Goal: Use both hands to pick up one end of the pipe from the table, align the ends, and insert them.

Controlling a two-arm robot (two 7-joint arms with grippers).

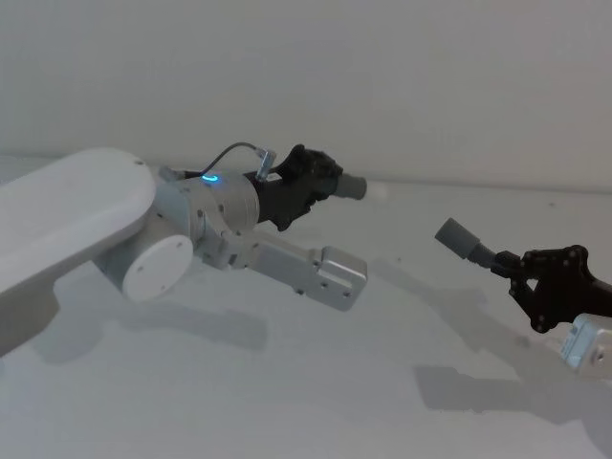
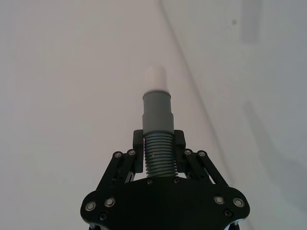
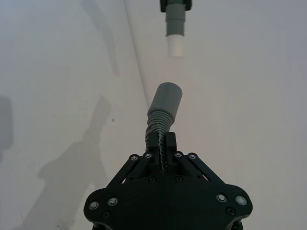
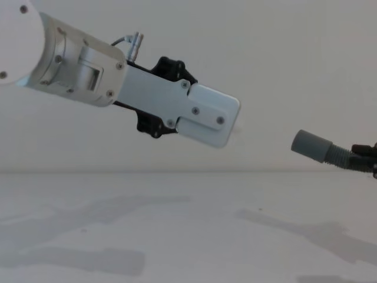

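— Why does the left gripper (image 2: 158, 141) hold that pipe piece (image 2: 158, 160) by its ribs?
— So the white-tipped end (image 2: 156, 81) sticks out free in front. The gripper is clamped tight on the ribs just behind that end.
— And the right gripper (image 3: 161, 142)?
— Same idea. It is pinched tight on the hose (image 3: 158, 125), so the grey cuff (image 3: 165, 99) pokes out. The cuff's open mouth points toward the white-tipped end, but it is well apart from it.
— Are they lined up?
— Nearly, I think. The cuff looks a little lower than the white-tipped end and tilts up at it. So this looks like the lining-up step, and the push-in is not yet done.
— Why up in the air?
— The counter (image 1: 287, 382) is below the white-tipped end, so nothing rubs.
— Anything in the way?
— No. The gap from the white-tipped end to the cuff is bare. The pale wall (image 1: 430, 76) is behind it.
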